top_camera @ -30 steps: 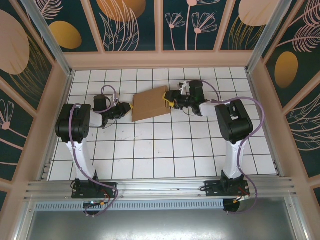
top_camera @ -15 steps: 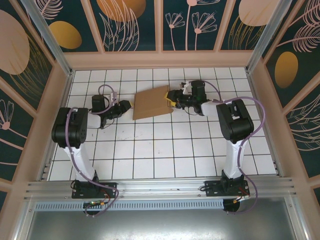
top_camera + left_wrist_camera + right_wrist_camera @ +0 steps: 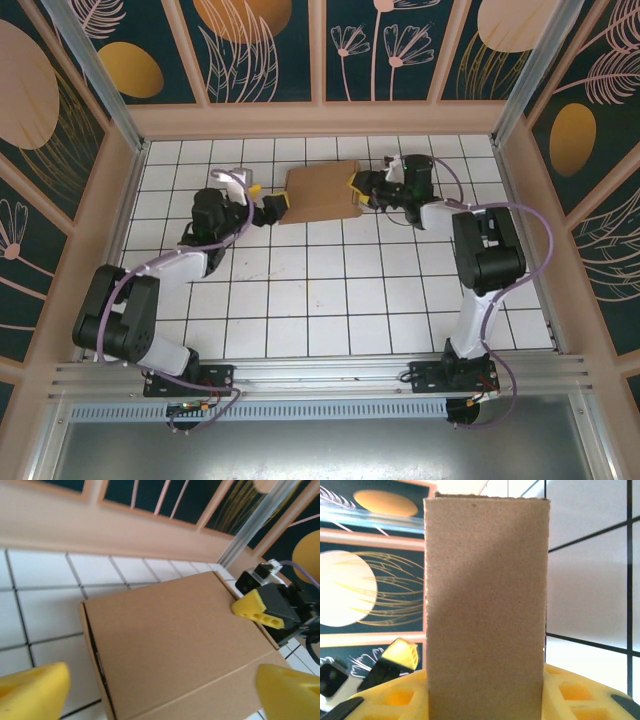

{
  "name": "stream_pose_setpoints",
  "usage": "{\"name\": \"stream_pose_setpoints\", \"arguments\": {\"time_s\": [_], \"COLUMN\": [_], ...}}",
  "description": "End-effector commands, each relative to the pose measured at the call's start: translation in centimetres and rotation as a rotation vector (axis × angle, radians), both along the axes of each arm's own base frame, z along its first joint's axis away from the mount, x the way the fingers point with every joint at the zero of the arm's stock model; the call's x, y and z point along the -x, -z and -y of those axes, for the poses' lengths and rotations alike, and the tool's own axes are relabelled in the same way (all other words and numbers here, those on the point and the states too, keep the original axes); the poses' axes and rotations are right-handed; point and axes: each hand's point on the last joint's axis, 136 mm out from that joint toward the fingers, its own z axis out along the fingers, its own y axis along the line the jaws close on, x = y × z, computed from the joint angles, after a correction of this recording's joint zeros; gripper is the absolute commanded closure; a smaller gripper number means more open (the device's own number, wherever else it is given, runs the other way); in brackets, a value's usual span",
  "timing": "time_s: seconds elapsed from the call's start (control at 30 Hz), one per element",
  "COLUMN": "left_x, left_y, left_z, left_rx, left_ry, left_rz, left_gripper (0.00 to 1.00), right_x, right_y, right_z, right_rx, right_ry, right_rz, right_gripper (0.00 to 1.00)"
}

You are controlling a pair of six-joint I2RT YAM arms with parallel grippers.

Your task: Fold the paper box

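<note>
The paper box (image 3: 320,191) is a closed, flat brown cardboard box held up above the white tiled floor (image 3: 330,300) near the back wall. My right gripper (image 3: 357,190) is shut on its right end. In the right wrist view the box's end face (image 3: 485,605) stands between that gripper's yellow fingers (image 3: 580,692). My left gripper (image 3: 268,197) is open wide at the box's left end. In the left wrist view the box (image 3: 175,640) lies just ahead of the left gripper (image 3: 160,695), with its yellow fingertips (image 3: 30,690) spread at the bottom corners.
A peach-coloured ledge (image 3: 320,118) and patterned panels close off the back, and side walls (image 3: 110,200) stand left and right. White tiles stretch out in front of the box toward the arm bases (image 3: 190,378).
The left arm rose and turned at the box's left end and its jaws opened wide. The right gripper carried the box right and back, turning it more level.
</note>
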Motion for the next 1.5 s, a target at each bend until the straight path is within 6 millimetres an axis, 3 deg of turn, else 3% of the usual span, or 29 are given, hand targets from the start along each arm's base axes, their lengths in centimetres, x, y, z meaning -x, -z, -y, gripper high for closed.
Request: {"name": "stream_pose_setpoints", "arguments": {"time_s": [0.0, 0.17, 0.37, 0.7, 0.73, 0.9, 1.23, 1.47], "left_x": [0.8, 2.7, 4.9, 4.4, 4.0, 3.5, 3.0, 2.8], "left_y": [-2.3, -3.9, -2.1, -2.2, -1.4, -2.2, -1.7, -1.5], "left_z": [0.1, 1.0, 3.3, 4.6, 4.8, 4.9, 5.3, 5.4], "left_rx": [-0.21, -0.406, -0.807, -1.157, -1.189, -1.176, -1.193, -1.197], "left_ry": [-0.083, -0.151, -0.118, -0.28, -0.284, -0.321, -0.315, -0.308], "left_rz": [0.294, 0.576, 0.883, 1.132, 1.134, 1.14, 1.134, 1.128], "left_gripper": [0.01, 0.01, 0.02, 0.04, 0.04, 0.06, 0.2, 0.37], "right_x": [0.9, 1.4, 2.6, 5.1, 5.3, 6.2, 7.1, 7.5], "right_y": [-3.6, -5.5, -7.5, -9.2, -9.2, -9.2, -8.9, -8.9], "right_z": [1.1, 2.8, 4.1, 3.8, 3.6, 3.1, 2.2, 1.9], "right_rx": [-0.09, -0.132, -0.164, -0.218, -0.218, -0.22, -0.224, -0.224], "right_ry": [-0.015, 0.005, 0.016, -0.04, -0.047, -0.07, -0.107, -0.117], "right_rz": [0.052, 0.07, 0.098, 0.105, 0.103, 0.094, 0.078, 0.074], "right_gripper": [0.59, 0.59, 0.59, 0.58, 0.58, 0.58, 0.58, 0.58]}}
